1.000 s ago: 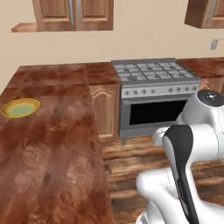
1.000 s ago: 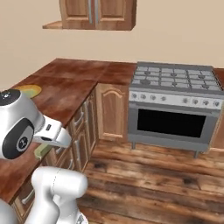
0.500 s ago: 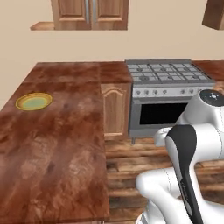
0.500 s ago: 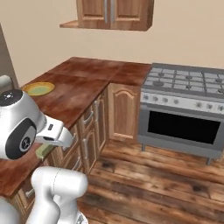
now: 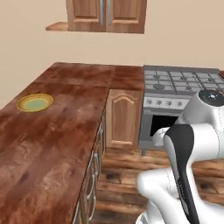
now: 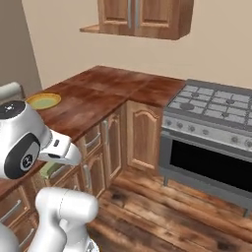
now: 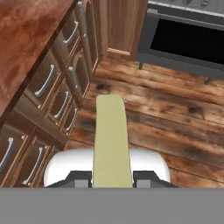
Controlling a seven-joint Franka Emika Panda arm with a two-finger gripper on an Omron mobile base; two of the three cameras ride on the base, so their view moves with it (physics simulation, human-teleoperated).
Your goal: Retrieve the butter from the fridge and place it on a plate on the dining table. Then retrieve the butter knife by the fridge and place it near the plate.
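In the hand view the butter (image 7: 111, 135), a pale-yellow stick, juts out from between my gripper's (image 7: 112, 177) fingertips, which are shut on it above the wood floor. A bit of the butter (image 6: 49, 169) peeks from under the hand in the right base view. The plate (image 5: 35, 103) (image 6: 43, 101), yellow-rimmed with a pale green centre, lies on the dining table (image 5: 43, 153) (image 6: 88, 106), ahead and to the left of the arm. An edge of the dining table (image 7: 26, 35) runs along the hand view's upper left. The fridge and the butter knife are out of view.
A steel stove with a dark oven door (image 5: 183, 92) (image 6: 211, 133) (image 7: 188, 39) stands to the right of the corner counter. Drawers with metal handles (image 7: 57, 87) line the table's side. Wall cabinets (image 5: 105, 15) hang above. Plank floor (image 7: 166, 113) lies between.
The whole picture has shifted in both base views, so the base has moved; plate and stove now sit further right in frame. The grip on the butter is unchanged.
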